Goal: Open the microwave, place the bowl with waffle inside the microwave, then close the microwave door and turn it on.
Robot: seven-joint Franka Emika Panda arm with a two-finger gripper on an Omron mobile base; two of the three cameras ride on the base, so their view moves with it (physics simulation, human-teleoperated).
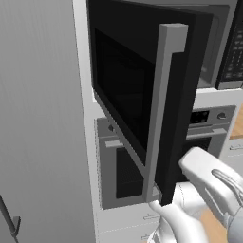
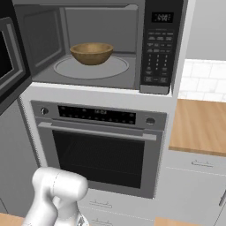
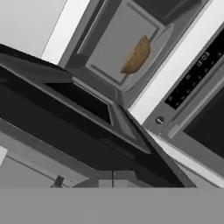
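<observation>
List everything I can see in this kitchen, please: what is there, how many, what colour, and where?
microwave: one, black, built in above the oven
microwave door: one, black with grey bar handle, swung open to the left
turntable plate: one, pale grey, on the microwave floor
bowl: one, brown, on the plate inside the microwave
oven: one, grey with dark window, below the microwave
counter: one, wooden, right of the oven
robot arm: one, white, low in front of the oven; gripper shut
</observation>
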